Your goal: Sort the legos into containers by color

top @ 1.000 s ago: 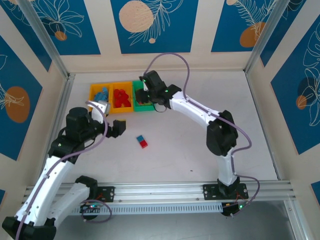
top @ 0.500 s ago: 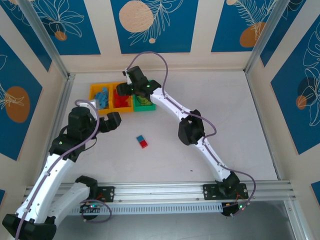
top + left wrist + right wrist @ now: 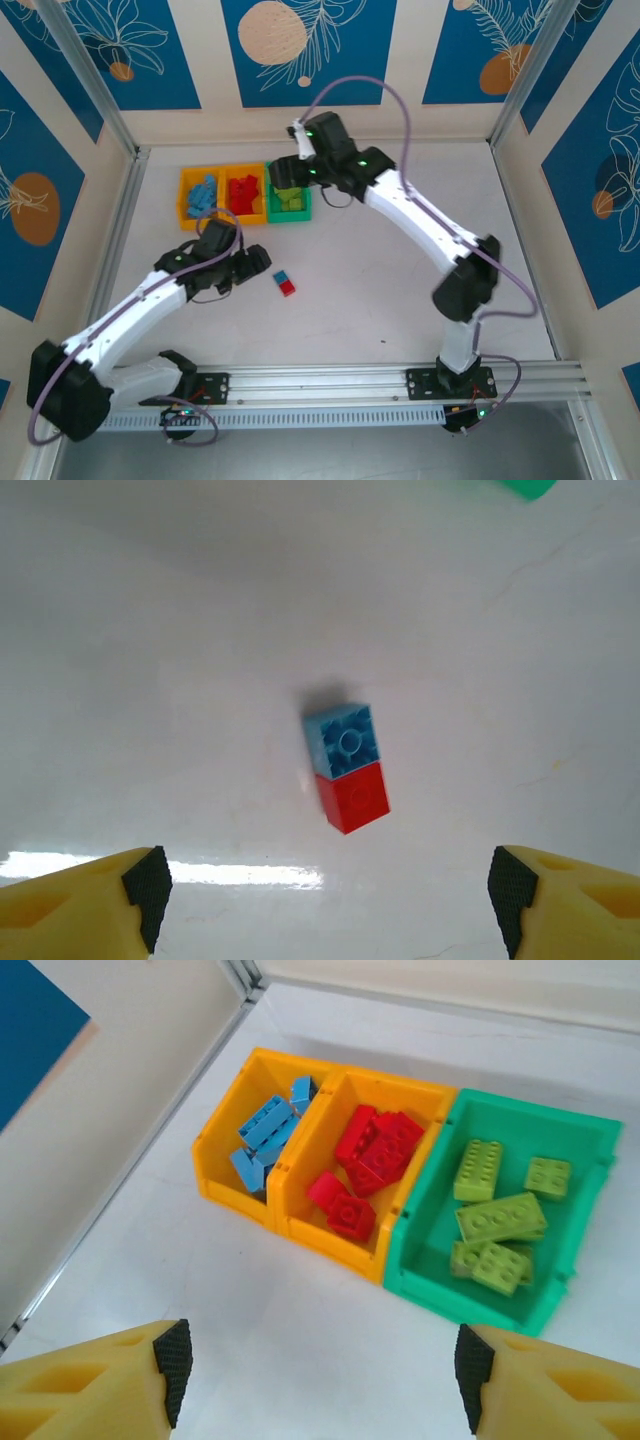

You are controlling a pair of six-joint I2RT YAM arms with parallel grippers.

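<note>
Two legos lie loose on the desk (image 3: 150,630): a blue brick (image 3: 343,740) with a red brick (image 3: 353,797) touching it at 6 o'clock, possibly clipped together, though I can't be sure. My left hand (image 3: 327,892) is spread wide and empty, with the pair centred ahead of its fingers, ready for a pick. The right hand (image 3: 322,1370) hangs open and empty over the containers (image 3: 450,1302), which sit at 11 o'clock from the pair in the overhead view. Blue, red and lime are already separated there.
</note>
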